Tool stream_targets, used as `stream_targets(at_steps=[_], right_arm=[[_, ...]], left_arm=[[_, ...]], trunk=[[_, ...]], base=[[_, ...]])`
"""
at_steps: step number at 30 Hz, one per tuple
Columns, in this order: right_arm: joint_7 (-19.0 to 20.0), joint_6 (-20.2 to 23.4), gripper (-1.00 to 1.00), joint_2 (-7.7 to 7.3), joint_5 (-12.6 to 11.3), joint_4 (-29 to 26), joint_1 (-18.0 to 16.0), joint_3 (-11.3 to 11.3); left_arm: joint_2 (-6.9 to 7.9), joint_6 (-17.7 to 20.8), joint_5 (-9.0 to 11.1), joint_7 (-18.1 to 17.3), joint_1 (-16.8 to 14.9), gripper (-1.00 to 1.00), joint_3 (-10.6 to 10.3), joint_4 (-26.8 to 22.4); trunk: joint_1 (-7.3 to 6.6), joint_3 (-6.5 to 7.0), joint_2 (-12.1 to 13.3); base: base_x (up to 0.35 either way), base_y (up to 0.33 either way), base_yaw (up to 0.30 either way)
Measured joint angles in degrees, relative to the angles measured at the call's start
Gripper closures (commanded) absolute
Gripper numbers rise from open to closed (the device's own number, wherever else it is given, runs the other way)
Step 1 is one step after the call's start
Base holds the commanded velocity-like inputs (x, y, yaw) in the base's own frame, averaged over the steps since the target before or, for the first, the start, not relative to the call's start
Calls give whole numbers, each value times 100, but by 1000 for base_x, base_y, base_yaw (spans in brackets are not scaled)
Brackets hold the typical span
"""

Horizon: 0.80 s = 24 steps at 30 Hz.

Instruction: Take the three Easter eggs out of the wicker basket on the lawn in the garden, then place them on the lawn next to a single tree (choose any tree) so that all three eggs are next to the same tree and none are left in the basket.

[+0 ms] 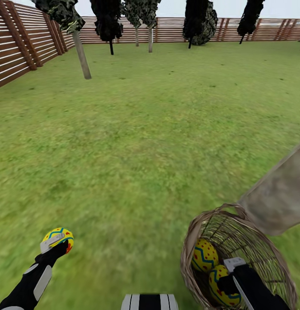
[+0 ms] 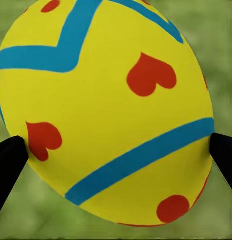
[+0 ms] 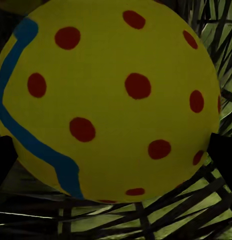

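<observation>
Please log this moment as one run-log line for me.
left gripper: holds heart-patterned egg over lawn | right gripper: around dotted egg in wicker basket | eggs in basket: two

- Head view looks forward and down over the green lawn (image 1: pixel 137 142), the round brown wicker basket (image 1: pixel 190 258) nearest.
- Left wrist view sits close against a yellow heart-painted egg (image 2: pixel 111 110), outside the basket.
- Right wrist view peers closely into the basket (image 3: pixel 160 215), sharing it with the head view.

Right gripper (image 1: pixel 230 275): its fingers are on either side of the near egg (image 1: pixel 223 286) inside the wicker basket (image 1: pixel 253 241).
Basket: near rim cut by the picture's bottom edge.
Grey trunk (image 1: pixel 276 196), right: cut off by the edge.
Far treetops: cropped.
</observation>
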Motion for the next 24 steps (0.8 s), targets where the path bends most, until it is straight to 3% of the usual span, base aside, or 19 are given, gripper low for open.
stream_targets(at_steps=[24], right_arm=[[6,-4,100,5,-28,24,0,8]], left_arm=[[-52,-2,-14,-7,0,100,2,32]], trunk=[[-62,532,32]], base=[[-31,3,0]])
